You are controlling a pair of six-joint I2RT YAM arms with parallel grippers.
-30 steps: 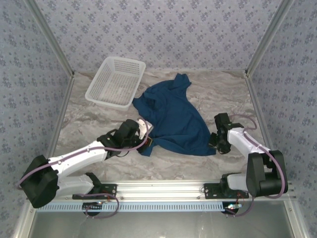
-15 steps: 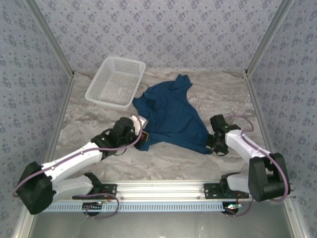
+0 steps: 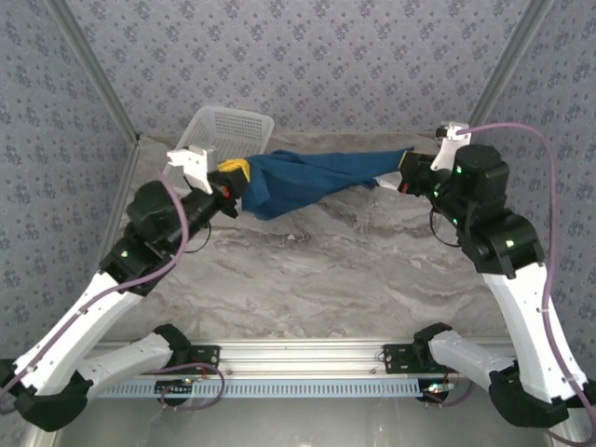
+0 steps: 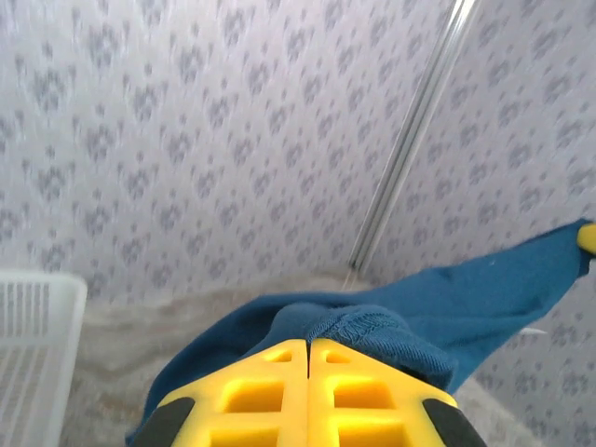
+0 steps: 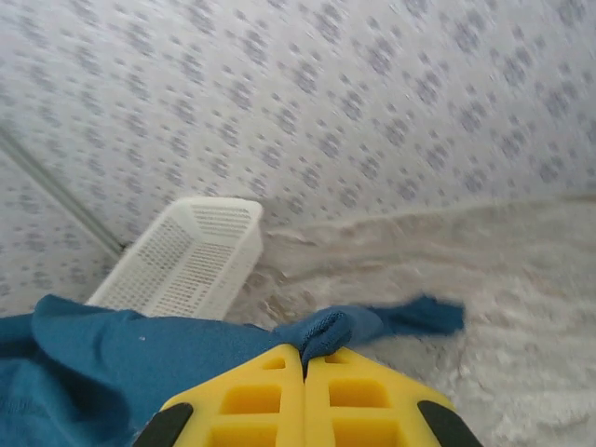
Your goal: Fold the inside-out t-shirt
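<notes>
Compared to a second ago, the t-shirt (image 3: pixel 298 180) is lifted off the tabletop (image 3: pixel 326 270) and stretched out in the air; one end is pinched tight by the left hand (image 3: pixel 235 172), the other end by the right hand (image 3: pixel 406 173).

We see the t-shirt (image 3: pixel 307 182) in a plain dark blue. The basket (image 3: pixel 233 130), at the far left corner of the tabletop (image 3: pixel 345 270), is white with a fine lattice pattern. The tabletop is grey-beige with marble-like veins. The walls (image 3: pixel 307 56) are pale grey-lilac with small darker flower marks. The fingers (image 4: pixel 251 391) of the left gripper (image 4: pixel 308 346) and of the right gripper (image 5: pixel 304 358) are yellow. The arms (image 3: pixel 526 298) are white with black joints, and their cables (image 3: pixel 550 223) are purple.
</notes>
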